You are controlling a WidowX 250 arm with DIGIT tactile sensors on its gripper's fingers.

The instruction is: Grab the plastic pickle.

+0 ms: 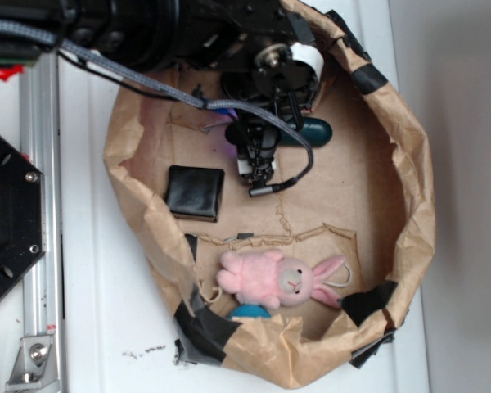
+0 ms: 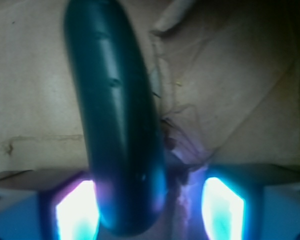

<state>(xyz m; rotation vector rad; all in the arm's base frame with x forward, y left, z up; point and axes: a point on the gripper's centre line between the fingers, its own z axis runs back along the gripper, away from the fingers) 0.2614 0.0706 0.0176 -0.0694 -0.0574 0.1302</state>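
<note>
The claw [image 2: 149, 210] stands spread, the plastic pickle [image 2: 117, 115] lying between its glowing fingers [image 2: 76, 212], unpinched.

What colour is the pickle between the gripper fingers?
Dark teal-green and glossy. The pickle shows best in the wrist view, lying between the gripper fingers.

one plastic pickle [image 1: 315, 131], dark teal-green. one pink bunny [image 1: 274, 278]. one flat black square pad [image 1: 195, 192]. one small bright blue rounded thing [image 1: 250, 311], mostly hidden under the bunny. one crumpled brown paper bag [image 1: 413, 205] holding them all, with four patches of black tape showing along its rim. one white table [image 1: 90, 311] under it.
</note>
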